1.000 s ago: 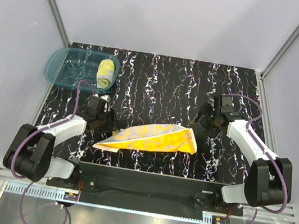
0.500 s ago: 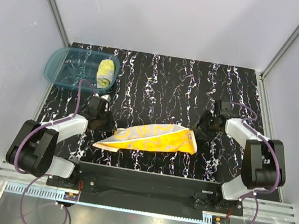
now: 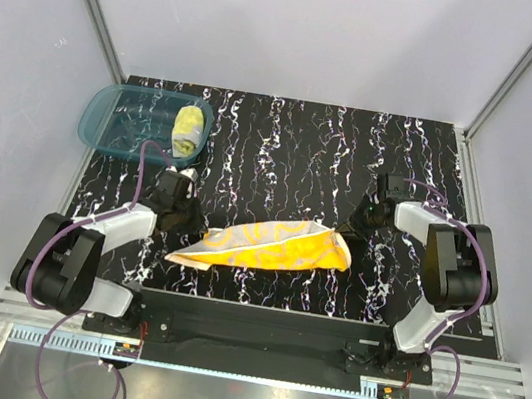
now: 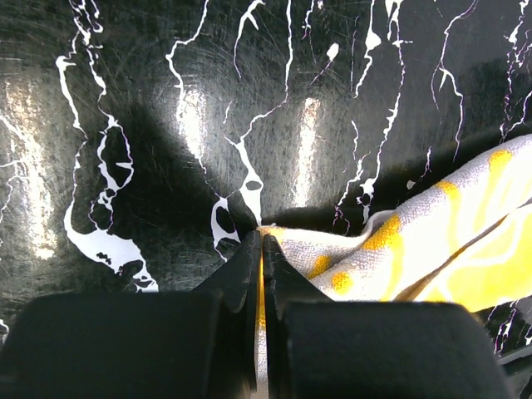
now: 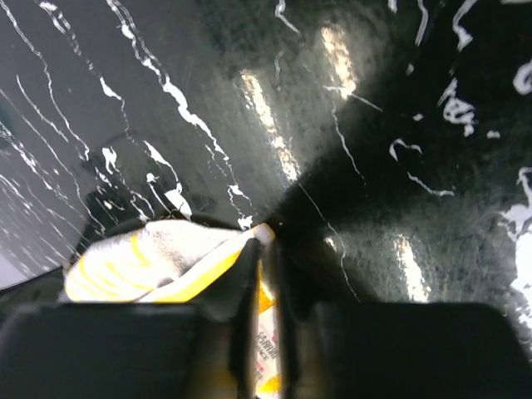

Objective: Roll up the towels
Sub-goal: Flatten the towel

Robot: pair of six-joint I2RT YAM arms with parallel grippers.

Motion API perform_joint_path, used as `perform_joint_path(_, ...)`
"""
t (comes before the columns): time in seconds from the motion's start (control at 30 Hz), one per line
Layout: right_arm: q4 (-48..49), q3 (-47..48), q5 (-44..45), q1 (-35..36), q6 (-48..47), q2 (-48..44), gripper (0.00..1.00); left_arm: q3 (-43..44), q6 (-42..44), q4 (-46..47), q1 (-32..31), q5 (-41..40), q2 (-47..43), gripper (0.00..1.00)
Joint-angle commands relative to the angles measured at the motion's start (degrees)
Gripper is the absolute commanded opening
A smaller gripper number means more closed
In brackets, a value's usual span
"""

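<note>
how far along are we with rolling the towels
About halfway. Done: the yellow towel sits rolled up in the teal basin. In hand: the orange towel lies unrolled on the table, with the left gripper and right gripper each pinching one end. Left: rolling it up.

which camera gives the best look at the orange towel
The top external view: the whole orange towel shows there, end to end. The left wrist view shows only part of it, with the corner pinched in the left gripper, and the right wrist view shows only part of it, with the corner pinched in the right gripper.
</note>
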Motion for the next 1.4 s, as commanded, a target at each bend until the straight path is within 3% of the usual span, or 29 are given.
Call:
perform_joint_path(0.0, 0.32, 0.67, 0.77, 0.06, -1.74, 0.89, 0.10, 1.47, 1.38, 1.68, -0.29, -0.92, 0.62, 0.00)
perform_joint_path(0.03, 0.50, 0.40, 0.68, 0.06, -1.66, 0.45, 0.01, 1.65, 1.30, 1.51, -0.29, -0.84, -0.16, 0.00)
perform_joint_path(0.07, 0.33, 0.49, 0.51, 0.06, -1.92, 0.10, 0.00, 2.35, 1.29, 1.07, -0.29, -0.92, -0.78, 0.00)
perform_joint_path(0.2, -1.69, 1.10, 1.82, 0.14, -2.97, -5.34, 0.00, 6.46, 1.91, -5.41, -0.56, -3.11, -6.13, 0.00)
perform_joint_path(0.33, -6.95, 5.04, 0.77, 0.23, -5.69, -16.73, 0.00, 12.45, 4.36, -12.20, -0.64, -6.98, -11.50, 0.00)
perform_joint_path(0.5, -12.41, 7.35, -8.36, 0.58, -10.44, -30.72, 0.01, 14.92, 5.07, -14.23, -0.56, -8.48, -11.60, 0.00)
perform_joint_path(0.63, -20.04, 1.49, -14.53, 5.48, -11.24, -36.36, 0.04, 13.69, 3.85, -12.04, -0.56, -8.66, -10.55, 0.00)
perform_joint_path(0.67, -20.67, -0.72, -13.48, 7.85, -9.84, -37.51, 0.07, 13.69, 3.76, -11.86, -0.56, -8.74, -10.28, 0.00)
perform_joint_path(0.73, -23.47, -6.77, -8.49, 13.82, -6.86, -40.66, 0.43, 14.04, 3.67, -11.42, -0.47, -9.01, -9.06, 0.00)
perform_joint_path(0.77, -24.80, -8.54, -3.15, 14.46, -3.36, -41.55, 0.51, 14.56, 3.84, -11.42, -0.47, -9.27, -8.70, 0.00)
perform_joint_path(0.8, -26.12, -9.95, -1.36, 14.56, -1.85, -42.35, 0.72, 15.00, 3.93, -11.50, -0.47, -9.45, -8.26, 0.00)
perform_joint_path(0.83, -27.52, -11.71, 1.36, 14.56, -0.44, -44.01, 0.99, 15.44, 4.19, -11.68, -0.38, -9.62, -7.73, 0.00)
perform_joint_path(0.97, -28.24, -10.33, 8.15, 14.56, 6.50, -48.06, 1.00, 16.94, 4.55, -11.68, -0.29, -9.54, -6.41, 0.00)
perform_joint_path(1.13, -21.65, -7.51, 17.78, 14.56, 11.44, -47.90, 1.00, 18.26, 4.99, -11.85, -0.29, -9.36, -5.53, 0.00)
perform_joint_path(1.27, -15.07, -4.35, 21.86, 14.56, 11.27, -37.20, 0.99, 18.88, 5.34, -11.86, -0.29, -9.45, -4.74, 0.00)
perform_joint_path(1.3, -12.18, -3.30, 21.25, 14.56, 10.22, -30.29, 0.89, 18.96, 5.42, -11.68, -0.29, -9.27, -4.39, 0.00)
perform_joint_path(1.37, -12.41, 1.61, 20.98, 14.65, 7.06, -22.79, 0.79, 18.88, 5.43, -11.33, -0.29, -8.84, -4.04, 0.00)
